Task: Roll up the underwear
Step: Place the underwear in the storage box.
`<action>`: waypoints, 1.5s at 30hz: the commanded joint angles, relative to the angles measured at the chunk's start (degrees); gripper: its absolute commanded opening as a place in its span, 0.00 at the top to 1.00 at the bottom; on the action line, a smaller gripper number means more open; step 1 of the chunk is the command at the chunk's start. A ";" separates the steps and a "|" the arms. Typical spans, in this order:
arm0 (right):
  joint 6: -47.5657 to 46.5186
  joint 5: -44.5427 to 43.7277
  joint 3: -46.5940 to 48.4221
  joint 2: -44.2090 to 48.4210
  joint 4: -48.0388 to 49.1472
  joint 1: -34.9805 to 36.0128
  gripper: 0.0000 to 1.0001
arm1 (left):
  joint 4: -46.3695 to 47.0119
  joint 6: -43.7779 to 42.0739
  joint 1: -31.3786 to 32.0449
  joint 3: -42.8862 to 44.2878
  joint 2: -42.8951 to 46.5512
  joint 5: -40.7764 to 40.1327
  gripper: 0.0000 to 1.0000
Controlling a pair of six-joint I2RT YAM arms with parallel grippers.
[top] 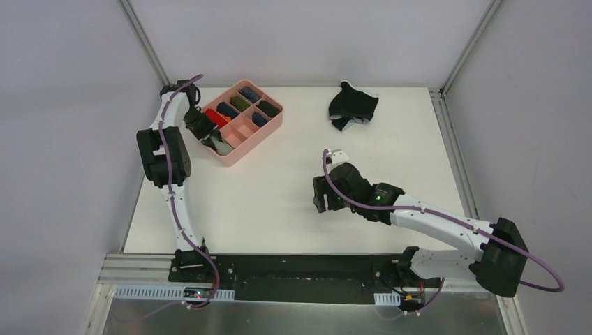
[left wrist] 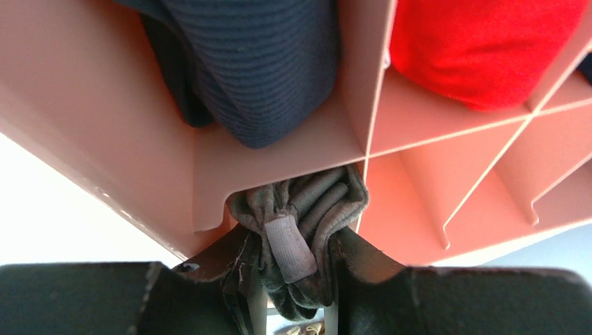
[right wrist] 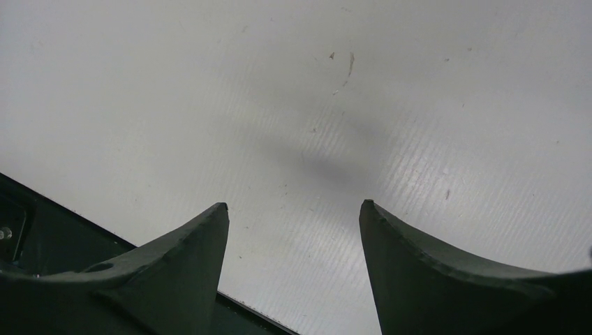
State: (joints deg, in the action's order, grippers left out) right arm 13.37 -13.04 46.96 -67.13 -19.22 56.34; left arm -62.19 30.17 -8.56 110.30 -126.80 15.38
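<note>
Roll of grey underwear (left wrist: 314, 199) pinched by left gripper (left wrist: 290, 262) at pink tray (left wrist: 279, 150), 11 o'clock; right gripper (right wrist: 293, 216) gaping, empty; black underwear (top: 353, 106) crumpled, 1 o'clock.

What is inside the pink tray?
The pink tray holds rolled cloths: a navy roll, a red roll. The left end effector holds the grey underwear at a corner compartment. What lies under them is hidden.

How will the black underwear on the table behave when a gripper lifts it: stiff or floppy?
The black underwear lies crumpled in loose folds, so it is probably floppy and would droop. It looks thin, so it is likely light. Pushed, it would probably bunch, not roll.
</note>
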 commanded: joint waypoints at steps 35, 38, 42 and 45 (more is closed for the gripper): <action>0.61 -0.29 -0.06 0.75 -0.11 -0.20 0.30 | -3.64 2.89 -0.49 -4.06 12.53 -8.71 0.48; 0.37 -0.07 0.38 0.16 0.12 -0.19 0.30 | -4.75 2.55 -0.46 -3.91 13.57 -9.29 0.46; 0.22 0.40 0.84 -0.70 0.36 -0.22 0.30 | -4.44 2.88 -0.33 -4.45 15.99 -8.54 0.52; 0.34 0.65 0.86 -0.89 0.75 -0.20 0.30 | -2.32 2.63 0.30 -4.96 17.46 -7.82 0.69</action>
State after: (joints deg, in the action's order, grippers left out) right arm 13.50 -12.93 46.89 -67.55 -19.16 56.34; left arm -64.36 33.52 -8.67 105.95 -114.08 8.25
